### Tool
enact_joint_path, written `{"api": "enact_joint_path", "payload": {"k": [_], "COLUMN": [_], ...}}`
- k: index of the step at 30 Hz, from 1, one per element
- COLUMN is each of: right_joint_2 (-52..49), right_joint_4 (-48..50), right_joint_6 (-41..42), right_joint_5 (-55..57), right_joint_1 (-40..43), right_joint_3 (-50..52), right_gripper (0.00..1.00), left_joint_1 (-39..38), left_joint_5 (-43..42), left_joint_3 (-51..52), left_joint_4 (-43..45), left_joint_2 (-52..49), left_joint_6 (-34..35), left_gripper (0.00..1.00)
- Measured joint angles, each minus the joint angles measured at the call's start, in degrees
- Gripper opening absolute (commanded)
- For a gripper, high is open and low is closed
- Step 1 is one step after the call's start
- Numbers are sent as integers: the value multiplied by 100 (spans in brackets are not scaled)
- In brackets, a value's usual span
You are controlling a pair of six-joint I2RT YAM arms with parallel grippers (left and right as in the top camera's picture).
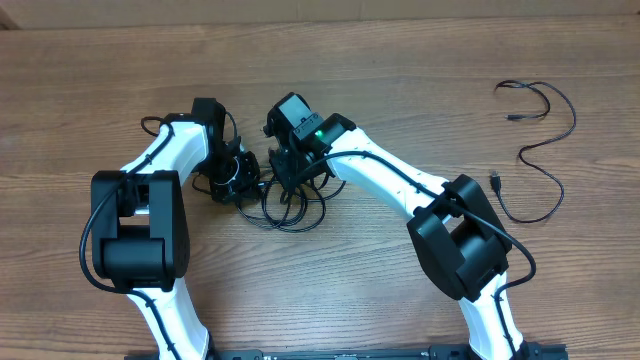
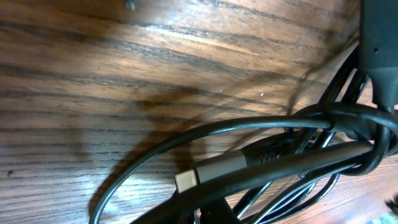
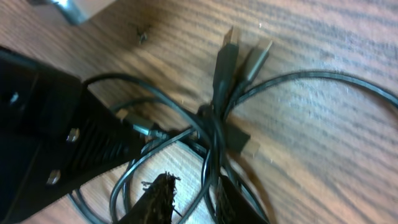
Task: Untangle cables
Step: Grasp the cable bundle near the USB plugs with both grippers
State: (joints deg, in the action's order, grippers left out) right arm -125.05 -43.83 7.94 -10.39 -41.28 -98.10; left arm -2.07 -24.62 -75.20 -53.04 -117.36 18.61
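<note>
A tangle of black cables (image 1: 292, 212) lies on the wooden table between my two arms. My left gripper (image 1: 243, 184) is low at its left side, shut on one cord of the bundle (image 2: 292, 163); a grey plug with a pale tip (image 2: 214, 169) lies just ahead of it. My right gripper (image 3: 193, 200) hangs over the knot (image 3: 211, 127). Its fingers (image 3: 158, 196) are apart and open, and a cable strand (image 3: 208, 177) runs between them close to the right finger. Two plug ends (image 3: 231, 38) stick out past the knot.
A separate thin black cable (image 1: 548, 150) lies in loose curves at the far right of the table. The left gripper's black body (image 3: 43, 124) fills the left of the right wrist view, very close to my right fingers.
</note>
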Motion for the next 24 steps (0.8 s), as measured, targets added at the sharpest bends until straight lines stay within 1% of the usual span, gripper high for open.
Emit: {"api": "enact_joint_path", "payload": {"k": [6,7,14,19,24], "right_joint_2": [-7,-7,-7,-7,-7], "right_joint_4": [271,291,782,931,933], "right_joint_6": [-120,-142,-203,-214,-216], "right_joint_5": [26,35,278,332,337], "right_joint_1": [-2,0,0,0,0], "right_joint_3": [162,179,551,662,662], "right_gripper": [23,20,19,7,7], "left_joint_1": [0,0,0,0,0], "left_joint_5": [-26,-28,-42,-48,-83], "left_joint_3": [11,11,13,17,17], "left_joint_4": [13,15,24,28,35], "left_joint_2": [9,11,13,15,15], "left_joint_6": [-70,-79,-83,-83,-83], "left_gripper": [11,12,12,13,17]}}
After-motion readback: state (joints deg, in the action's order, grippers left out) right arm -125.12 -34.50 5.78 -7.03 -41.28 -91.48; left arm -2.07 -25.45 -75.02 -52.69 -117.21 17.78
